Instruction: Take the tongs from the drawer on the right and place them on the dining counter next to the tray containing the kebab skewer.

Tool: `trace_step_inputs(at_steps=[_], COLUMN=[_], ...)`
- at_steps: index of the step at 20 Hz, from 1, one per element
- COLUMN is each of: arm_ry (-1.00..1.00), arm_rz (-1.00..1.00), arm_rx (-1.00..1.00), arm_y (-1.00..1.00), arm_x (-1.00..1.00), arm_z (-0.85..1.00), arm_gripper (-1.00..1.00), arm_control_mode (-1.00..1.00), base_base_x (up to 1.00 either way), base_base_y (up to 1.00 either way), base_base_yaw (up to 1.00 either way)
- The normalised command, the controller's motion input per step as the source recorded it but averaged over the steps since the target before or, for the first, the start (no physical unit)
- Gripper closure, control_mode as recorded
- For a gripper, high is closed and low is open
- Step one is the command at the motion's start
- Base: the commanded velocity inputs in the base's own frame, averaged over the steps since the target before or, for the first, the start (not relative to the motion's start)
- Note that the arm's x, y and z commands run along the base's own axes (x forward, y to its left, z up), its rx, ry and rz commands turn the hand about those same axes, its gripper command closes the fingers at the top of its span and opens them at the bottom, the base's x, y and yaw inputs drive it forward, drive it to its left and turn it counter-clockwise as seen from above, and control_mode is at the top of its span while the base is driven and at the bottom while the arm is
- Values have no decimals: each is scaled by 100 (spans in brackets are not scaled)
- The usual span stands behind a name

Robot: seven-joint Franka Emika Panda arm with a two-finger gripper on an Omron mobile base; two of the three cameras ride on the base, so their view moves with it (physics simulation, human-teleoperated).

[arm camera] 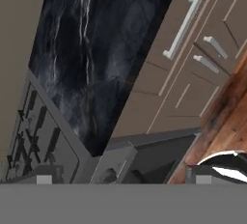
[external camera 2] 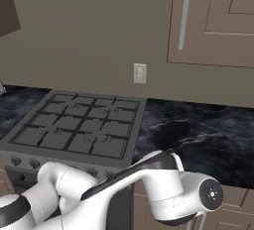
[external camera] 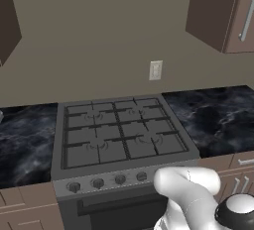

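Observation:
The hand view is rolled on its side. My gripper [arm camera: 124,177] is open, its two dark fingertips [arm camera: 43,175] spread wide at the bottom with nothing between them. It hovers by the stove's front corner, some way from the light-brown drawer [arm camera: 169,25], which is shut; its silver bar handle [arm camera: 182,27] lies just under the black counter's edge. The same drawer front [external camera: 237,163] appears at the right of the stove in the left base view. The tongs are hidden. The dining counter, the tray and the kebab skewer are out of view.
A grey stove [external camera: 119,132] with front knobs sits between two stretches of black marble counter [external camera 2: 198,135]. Lower cabinet doors with small handles [arm camera: 214,47] stand below the drawer, above a wooden floor [arm camera: 231,117]. Upper cabinets [external camera 2: 218,21] hang on the wall.

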Motion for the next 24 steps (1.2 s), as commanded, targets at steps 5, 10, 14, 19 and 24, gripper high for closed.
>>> trace_step_inputs(at_steps=[5,10,14,19,24], arm_ry=[-16,-10,-6,-2,-2], arm_rz=[-1,-1,-1,0,-2], arm_rx=[0,0,3,12,9], arm_y=[0,-5,-12,-16,-20], arm_x=[0,0,0,0,0], arm_z=[-29,-24,-18,-5,-17], arm_gripper=[-100,-100,-100,-100,-100], arm_control_mode=[-100,-100,-100,-100,-100], base_base_x=[0,0,0,0,0], base_base_y=[0,0,0,0,0], base_base_yaw=[0,0,0,0,0])
